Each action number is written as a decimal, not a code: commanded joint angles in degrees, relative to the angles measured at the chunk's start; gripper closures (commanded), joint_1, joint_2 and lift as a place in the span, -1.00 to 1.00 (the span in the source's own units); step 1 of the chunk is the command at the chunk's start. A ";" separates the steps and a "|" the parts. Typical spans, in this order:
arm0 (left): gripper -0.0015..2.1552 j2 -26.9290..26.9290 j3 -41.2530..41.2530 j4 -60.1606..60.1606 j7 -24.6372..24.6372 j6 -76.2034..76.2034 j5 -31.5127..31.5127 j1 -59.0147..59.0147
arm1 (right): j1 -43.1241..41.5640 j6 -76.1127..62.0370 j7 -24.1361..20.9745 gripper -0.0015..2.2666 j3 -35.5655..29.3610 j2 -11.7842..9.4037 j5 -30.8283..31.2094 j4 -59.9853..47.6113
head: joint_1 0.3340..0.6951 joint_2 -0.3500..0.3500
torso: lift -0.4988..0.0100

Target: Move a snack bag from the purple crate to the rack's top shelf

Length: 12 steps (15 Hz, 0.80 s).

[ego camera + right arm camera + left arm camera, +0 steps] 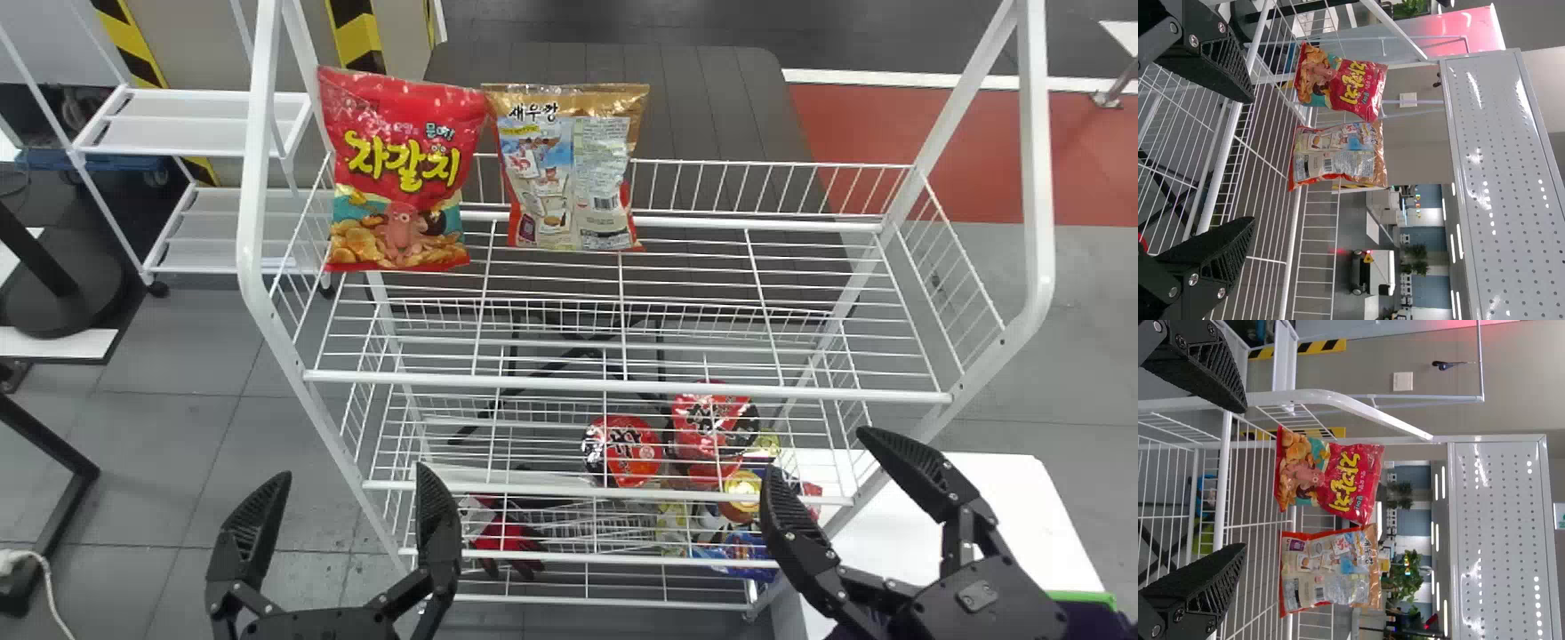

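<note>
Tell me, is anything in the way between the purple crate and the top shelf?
Yes. The top shelf's front rail and the rack's right front post stand on the way from the crate. Going up and over that rail would probably work best.

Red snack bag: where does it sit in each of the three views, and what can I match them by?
Head view: red bag, upper left, at the wire shelf's left end.
Left wrist view: near centre, between the shelf's front rail and the panel with holes.
Right wrist view: off centre, between that same rail and panel.
Shared landmark: the gold-edged bag beside it.
</note>
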 commanded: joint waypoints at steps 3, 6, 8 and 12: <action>-0.92 0.00 0.21 0.06 -0.09 -0.07 0.41 -0.44 | -0.94 -0.28 -0.09 -0.81 -0.14 -0.15 -0.38 1.22 | 1.00 -0.01 | 0.96; -0.92 0.00 0.38 0.06 -0.44 -0.07 0.85 -0.53 | -1.20 -0.81 -0.09 -0.81 -0.49 -0.15 -0.82 1.31 | 1.00 -0.02 | 0.96; -0.92 0.09 0.65 0.06 -0.62 -0.24 1.11 -0.62 | -1.20 -0.99 -0.09 -0.81 -1.02 -0.15 -1.17 1.39 | 1.00 -0.03 | 0.96; -0.92 0.44 0.82 0.23 -0.88 -2.53 1.64 -0.53 | -1.20 -0.99 -0.09 -0.81 -1.02 0.02 -1.17 1.39 | 1.00 -0.05 | 0.96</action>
